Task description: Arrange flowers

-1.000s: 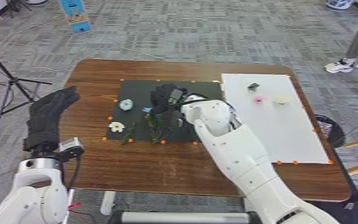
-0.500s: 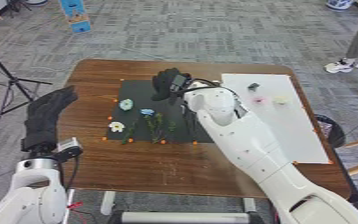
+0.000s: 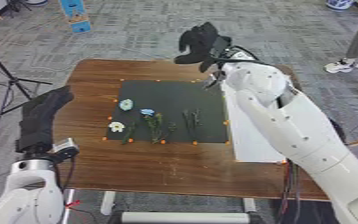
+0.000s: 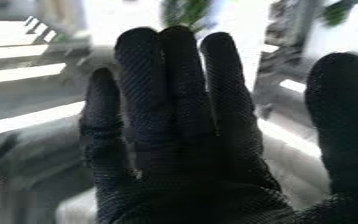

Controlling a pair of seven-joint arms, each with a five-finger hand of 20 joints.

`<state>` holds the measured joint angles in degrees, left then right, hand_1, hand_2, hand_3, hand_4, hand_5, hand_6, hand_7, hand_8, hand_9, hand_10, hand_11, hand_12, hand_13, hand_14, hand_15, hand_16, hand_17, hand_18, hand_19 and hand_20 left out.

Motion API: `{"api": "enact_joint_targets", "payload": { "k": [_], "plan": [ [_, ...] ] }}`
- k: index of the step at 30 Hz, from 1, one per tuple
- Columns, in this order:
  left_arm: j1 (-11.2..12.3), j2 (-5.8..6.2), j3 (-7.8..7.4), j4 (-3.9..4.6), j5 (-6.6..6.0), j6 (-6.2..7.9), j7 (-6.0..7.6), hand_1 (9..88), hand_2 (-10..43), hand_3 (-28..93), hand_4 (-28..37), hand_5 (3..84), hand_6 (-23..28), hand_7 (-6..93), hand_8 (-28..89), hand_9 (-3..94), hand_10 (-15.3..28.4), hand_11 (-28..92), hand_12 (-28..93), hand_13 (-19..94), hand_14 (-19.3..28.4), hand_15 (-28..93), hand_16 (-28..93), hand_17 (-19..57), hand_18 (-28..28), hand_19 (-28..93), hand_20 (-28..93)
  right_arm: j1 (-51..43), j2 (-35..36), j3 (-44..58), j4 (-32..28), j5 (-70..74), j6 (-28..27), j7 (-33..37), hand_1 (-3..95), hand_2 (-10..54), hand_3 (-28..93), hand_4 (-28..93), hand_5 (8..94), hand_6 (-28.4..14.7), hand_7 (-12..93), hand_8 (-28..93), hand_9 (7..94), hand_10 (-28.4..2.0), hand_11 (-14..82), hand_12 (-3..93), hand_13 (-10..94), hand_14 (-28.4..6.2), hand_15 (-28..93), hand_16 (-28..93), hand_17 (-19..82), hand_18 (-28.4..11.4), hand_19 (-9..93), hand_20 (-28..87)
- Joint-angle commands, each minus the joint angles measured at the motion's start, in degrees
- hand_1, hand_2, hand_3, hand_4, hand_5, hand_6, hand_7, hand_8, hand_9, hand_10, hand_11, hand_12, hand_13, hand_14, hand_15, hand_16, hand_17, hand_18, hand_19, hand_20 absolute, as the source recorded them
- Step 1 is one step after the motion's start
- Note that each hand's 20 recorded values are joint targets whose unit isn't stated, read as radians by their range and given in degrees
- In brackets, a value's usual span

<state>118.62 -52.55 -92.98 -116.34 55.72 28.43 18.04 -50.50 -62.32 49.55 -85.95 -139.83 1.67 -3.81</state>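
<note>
In the head view, my right hand [image 3: 202, 46] is raised over the table's far edge, open and holding nothing. The right wrist view has the same hand [image 4: 184, 130] with straight fingers and the thumb apart. My left hand [image 3: 47, 115] lies open over the left side of the table. On the black mat [image 3: 171, 90] are a pale blue-green flower [image 3: 126, 104], a blue flower [image 3: 147, 112], a white flower [image 3: 116, 126] and several green stems [image 3: 156, 127]. My right arm covers much of the white sheet [image 3: 254, 150].
The brown wooden table [image 3: 158, 170] has small orange markers around the mat and sheet. A black tripod [image 3: 14, 80] stands on the floor at the left. A blue board [image 3: 75, 15] stands beyond the table.
My right hand has moved from over the mat, away and to the right, past the far edge. Its arm now covers the small flowers on the white sheet; the green stems under it are uncovered.
</note>
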Motion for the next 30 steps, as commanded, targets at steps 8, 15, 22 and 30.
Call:
{"api": "enact_joint_targets", "payload": {
  "k": [8, 15, 22, 30],
  "plan": [
    [1.6, -1.38, 0.87, -1.04, 0.26, 0.38, 0.79, 28.4, 16.9, 72, -28.3, 52.2, 3.2, 16.7, -9, 52.6, 13.3, 20, 10, 40, 12.7, 13, -3, 10.2, 7.6, 6, 17, -7.6, 7.1, 12.3, 11.6, -9.8, 3.4, 2.4, 27.9, -3.5, 65, -15, 59.1, 0.2, 26, -10, 68.5, -14.3, 23.6, 25.6, 64, -14.7, 45, 34, 25, -22.9, 60, 55],
    [1.5, -1.60, 0.88, -1.17, 0.54, 0.26, 0.46, 28.6, 16.8, 72, -28.3, 52.3, 3.3, 16.7, -9, 52.6, 13.3, 20, 9, 40, 12.7, 13, -3, 10.2, 7.7, 6, 17, -10.8, 6.9, 15.0, 13.3, -15.1, 2.2, -1.0, 28.0, -6.5, 65, -15, 58.6, -0.2, 26, -9, 70.1, -14.4, 24.5, 25.5, 66, -14.1, 48, 34, 27, -23.8, 64, 58],
    [2.3, -1.64, 0.19, -1.56, 0.39, 0.58, 0.34, 28.6, 16.8, 72, -28.3, 52.2, 3.2, 16.7, -9, 52.5, 13.2, 20, 10, 40, 12.8, 13, -3, 10.2, 7.7, 6, 17, -16.6, 13.1, 15.5, 6.6, -11.3, 0.4, 0.5, 26.6, -7.3, 64, -15, 58.5, -0.3, 26, -9, 70.6, -14.4, 25.2, 25.6, 67, -14.2, 50, 35, 27, -24.0, 65, 59],
    [2.8, -1.81, -0.08, -1.87, 0.61, 0.68, -0.14, 28.7, 16.9, 72, -28.3, 52.2, 3.3, 16.6, -9, 52.6, 13.3, 20, 10, 40, 12.7, 13, -3, 10.1, 7.7, 6, 17, -21.2, 15.4, 17.7, 4.6, -9.9, 0.4, 0.5, 25.3, -7.9, 66, -15, 58.9, -0.5, 25, -9, 71.2, -14.6, 25.7, 25.7, 67, -14.3, 51, 35, 27, -24.2, 65, 59]
  ]
}}
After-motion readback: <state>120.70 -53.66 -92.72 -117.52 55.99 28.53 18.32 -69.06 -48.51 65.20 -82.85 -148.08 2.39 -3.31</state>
